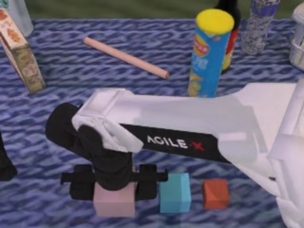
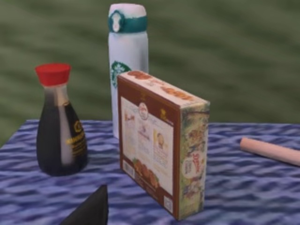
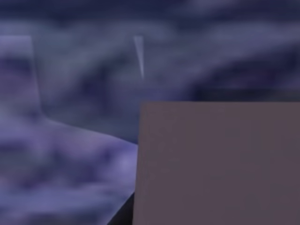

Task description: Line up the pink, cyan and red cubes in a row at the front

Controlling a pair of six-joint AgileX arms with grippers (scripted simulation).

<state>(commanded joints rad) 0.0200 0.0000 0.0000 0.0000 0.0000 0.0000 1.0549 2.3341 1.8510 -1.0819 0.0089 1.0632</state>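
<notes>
While the top view looks down on the patterned blue table (image 1: 57, 95), the right arm reaches from the right edge across to the lower left of the frame, where the right gripper (image 1: 114, 183) sits over the pink cube (image 1: 113, 202), its dark fingers straddling the cube's two sides; whether they are pressing the faces or standing just clear, I cannot tell. Next to the pink cube on its right stands the cyan cube (image 1: 175, 192), and beyond that, with a small gap, the red cube (image 1: 215, 194), so the three already sit roughly in a row along the bottom edge. Behind them lie a pink rod (image 1: 126, 58) and a chips can (image 1: 207, 52). Left wrist view shows only bystanders, a soy sauce bottle (image 2: 60, 124), a white flask (image 2: 127, 61) and a printed box (image 2: 161, 143), so the left arm appears parked and one dark fingertip shows at the bottom edge. Right wrist view is filled at lower right by a flat face of the pink cube (image 3: 218, 164) over blurred cloth. I judge the cubes rigid, light and matte, best pinched across opposite flat faces near mid-height
</notes>
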